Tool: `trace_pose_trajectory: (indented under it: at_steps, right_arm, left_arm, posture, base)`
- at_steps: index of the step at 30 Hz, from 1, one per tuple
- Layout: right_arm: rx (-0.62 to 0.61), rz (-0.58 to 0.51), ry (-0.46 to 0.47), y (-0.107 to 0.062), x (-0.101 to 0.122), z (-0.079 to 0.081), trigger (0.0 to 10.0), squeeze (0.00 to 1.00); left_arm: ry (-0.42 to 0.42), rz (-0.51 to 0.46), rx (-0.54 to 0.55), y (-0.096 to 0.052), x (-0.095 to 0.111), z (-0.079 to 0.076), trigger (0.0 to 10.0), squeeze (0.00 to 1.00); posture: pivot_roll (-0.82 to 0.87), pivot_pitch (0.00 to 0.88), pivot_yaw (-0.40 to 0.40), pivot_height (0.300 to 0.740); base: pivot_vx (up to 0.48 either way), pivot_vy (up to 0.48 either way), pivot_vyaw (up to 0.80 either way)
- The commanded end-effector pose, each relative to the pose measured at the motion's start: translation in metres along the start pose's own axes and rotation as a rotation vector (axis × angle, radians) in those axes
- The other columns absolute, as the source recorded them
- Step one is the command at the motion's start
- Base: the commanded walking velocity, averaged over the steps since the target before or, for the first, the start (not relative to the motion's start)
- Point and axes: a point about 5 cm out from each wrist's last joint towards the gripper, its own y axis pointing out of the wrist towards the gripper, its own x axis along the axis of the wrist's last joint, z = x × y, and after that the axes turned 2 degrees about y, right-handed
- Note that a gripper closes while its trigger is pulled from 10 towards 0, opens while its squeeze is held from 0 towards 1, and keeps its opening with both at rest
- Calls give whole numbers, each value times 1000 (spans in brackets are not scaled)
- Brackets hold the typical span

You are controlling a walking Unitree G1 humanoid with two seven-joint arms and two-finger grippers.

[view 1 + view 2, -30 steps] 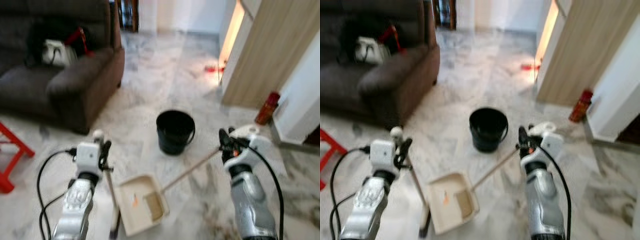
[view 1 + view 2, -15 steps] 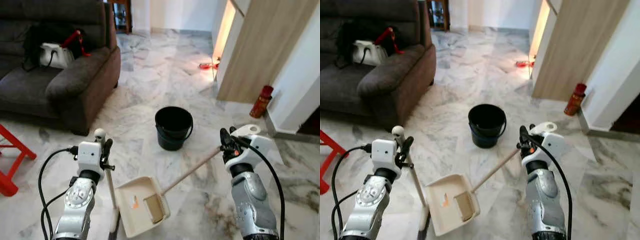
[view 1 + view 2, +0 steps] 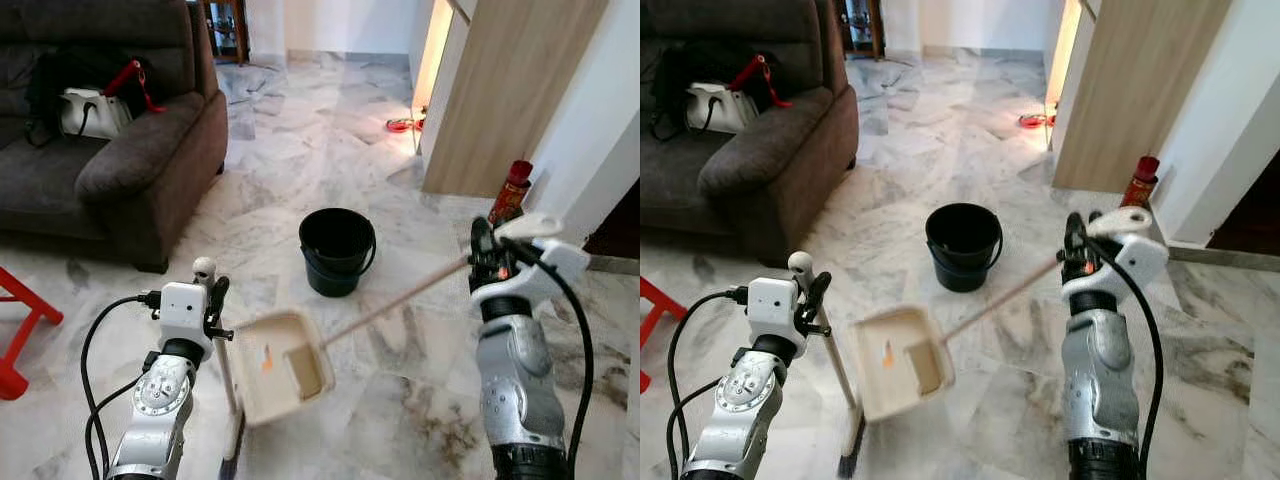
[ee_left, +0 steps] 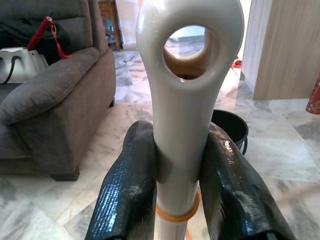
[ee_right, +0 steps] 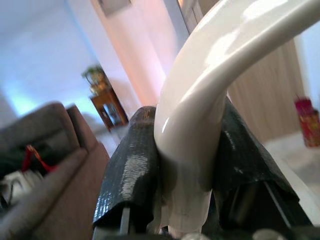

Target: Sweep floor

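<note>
Right gripper [image 3: 483, 262] clamps the cream long-handled dustpan [image 3: 280, 366], pan at centre frame below black bucket [image 3: 337, 250]; left gripper [image 3: 210, 305] clamps upright cream broom handle [image 4: 187, 100].

Head stereo looks down; 2 wrist views close along fingers [image 4: 127, 200].

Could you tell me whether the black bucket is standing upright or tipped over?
Upright: the black bucket stands on the marble floor with its round mouth facing up.

Glossy marble floor [image 3: 320, 140]; matt plastic dustpan [image 3: 280, 365]
</note>
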Motion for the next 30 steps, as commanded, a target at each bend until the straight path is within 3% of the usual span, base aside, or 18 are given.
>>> trace_pose_trajectory:
  at_steps: [1,6,30]
  right_arm:
    - [23,-103,25,5,21,9,10000,0]
    - [21,-102,18,6,21,10,10000,0]
    - [16,-62,12,5,15,11,10000,0]
  left_arm:
    - [18,-43,2,4,11,1,10000,0]
    - [17,-44,6,5,11,1,10000,0]
    - [22,-47,-6,2,10,-1,10000,0]
  posture:
    - [27,0,-2,740]
    - [29,0,-2,740]
    - [33,0,4,740]
  base:
    - [0,0,0]
    - [0,0,0]
    - [292,0,0]
